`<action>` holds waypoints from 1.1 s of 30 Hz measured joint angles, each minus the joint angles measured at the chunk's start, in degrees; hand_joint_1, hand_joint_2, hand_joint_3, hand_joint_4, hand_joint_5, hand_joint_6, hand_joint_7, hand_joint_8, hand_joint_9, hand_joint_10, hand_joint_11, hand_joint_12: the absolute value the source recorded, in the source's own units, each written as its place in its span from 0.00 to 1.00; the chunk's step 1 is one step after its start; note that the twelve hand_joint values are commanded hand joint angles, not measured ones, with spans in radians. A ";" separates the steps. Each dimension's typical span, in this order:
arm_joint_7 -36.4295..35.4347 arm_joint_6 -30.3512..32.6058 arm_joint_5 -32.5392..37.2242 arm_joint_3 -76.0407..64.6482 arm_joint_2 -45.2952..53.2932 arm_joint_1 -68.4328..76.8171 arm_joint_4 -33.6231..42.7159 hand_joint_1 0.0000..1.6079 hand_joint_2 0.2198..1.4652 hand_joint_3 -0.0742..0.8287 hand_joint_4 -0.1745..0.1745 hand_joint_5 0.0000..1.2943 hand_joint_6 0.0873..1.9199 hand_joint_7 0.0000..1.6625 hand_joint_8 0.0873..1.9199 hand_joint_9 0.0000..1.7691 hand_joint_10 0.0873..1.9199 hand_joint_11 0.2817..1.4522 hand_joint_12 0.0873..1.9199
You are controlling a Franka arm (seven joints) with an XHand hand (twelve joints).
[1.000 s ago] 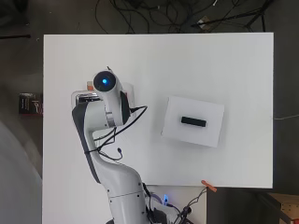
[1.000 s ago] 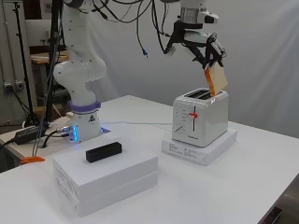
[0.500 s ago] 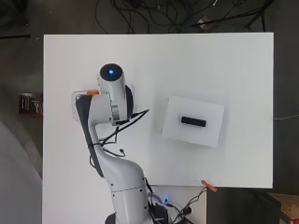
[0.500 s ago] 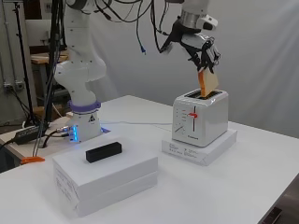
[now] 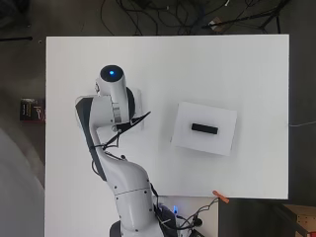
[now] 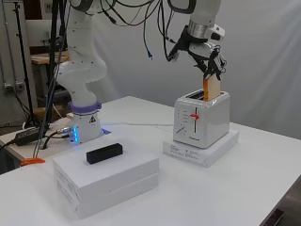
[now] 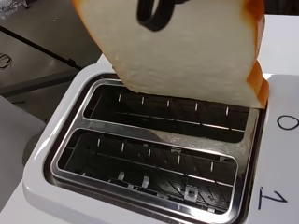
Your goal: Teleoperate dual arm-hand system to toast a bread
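Side view shows the hand above the toaster, its fingers pinching the top of a bread slice whose lower edge sits at one of the toaster's slots. The toaster stands on a flat white box at the far right of the counter. From the wrist view, the bread slice hangs tilted over one slot, with the other slot empty beside it.

Bread like this is probably light, soft and easily crushed or torn, so holding it by the upper crust edge looks sensible, as the crust is the stiffest part. Being floppy, it may catch on the slot rim unless it hangs upright.
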 joint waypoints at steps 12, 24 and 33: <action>2.76 -2.35 0.24 1.57 -0.76 0.64 2.87 0.80 0.74 0.08 0.00 0.54 0.64 0.65 0.42 0.74 0.12 0.41 0.12; 1.32 -3.66 2.65 -0.84 2.72 0.38 2.76 0.84 0.76 0.08 0.00 0.47 0.70 0.56 0.50 0.56 0.56 0.40 0.04; 1.37 -2.41 -2.15 2.16 2.99 1.31 4.64 0.77 0.76 0.08 0.00 0.53 0.67 0.65 0.43 0.70 0.07 0.43 0.00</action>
